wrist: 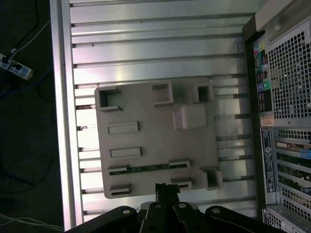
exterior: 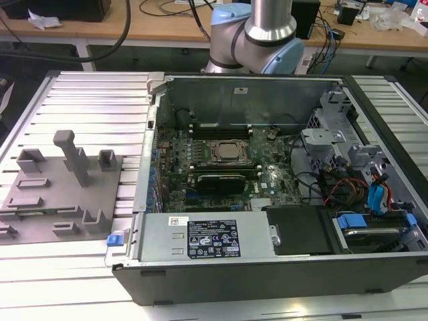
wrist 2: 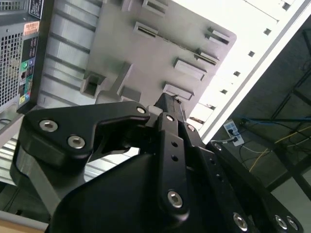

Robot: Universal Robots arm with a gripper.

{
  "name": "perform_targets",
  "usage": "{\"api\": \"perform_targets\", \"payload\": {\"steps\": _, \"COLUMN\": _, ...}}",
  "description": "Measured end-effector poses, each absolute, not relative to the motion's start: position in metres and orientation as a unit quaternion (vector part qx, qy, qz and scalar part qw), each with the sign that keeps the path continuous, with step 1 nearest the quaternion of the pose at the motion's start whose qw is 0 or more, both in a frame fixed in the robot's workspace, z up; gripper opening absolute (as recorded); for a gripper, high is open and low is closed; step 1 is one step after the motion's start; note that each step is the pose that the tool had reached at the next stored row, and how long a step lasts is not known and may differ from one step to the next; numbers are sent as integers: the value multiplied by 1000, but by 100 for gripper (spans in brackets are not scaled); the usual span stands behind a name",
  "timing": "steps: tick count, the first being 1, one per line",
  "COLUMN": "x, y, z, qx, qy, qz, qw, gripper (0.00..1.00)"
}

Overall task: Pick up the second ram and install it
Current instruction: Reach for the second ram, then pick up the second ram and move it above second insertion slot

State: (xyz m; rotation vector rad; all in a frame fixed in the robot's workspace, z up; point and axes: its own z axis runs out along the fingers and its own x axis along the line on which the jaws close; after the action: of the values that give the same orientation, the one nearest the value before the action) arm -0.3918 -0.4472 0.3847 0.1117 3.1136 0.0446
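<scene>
First wrist view, slatted table (wrist: 146,48), ram (wrist: 146,168) in tray (wrist: 150,138), dark floor (wrist: 24,145)

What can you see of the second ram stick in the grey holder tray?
The second ram shows in the first wrist view as a long, thin, dark green strip, seen edge-on. It stands on its long edge in the grey holder tray, its ends between two raised grey blocks. Chips cannot be made out. The gripper hangs near that side of the tray, seemingly not touching it.
</scene>
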Motion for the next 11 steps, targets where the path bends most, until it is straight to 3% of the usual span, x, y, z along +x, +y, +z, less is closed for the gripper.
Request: {"api": "perform_targets", "payload": {"steps": 11, "x": -395, "y": -446, "z": 385, "qx": 24, "qy": 1000, "qz": 14, "qw": 13, "gripper": 11}}
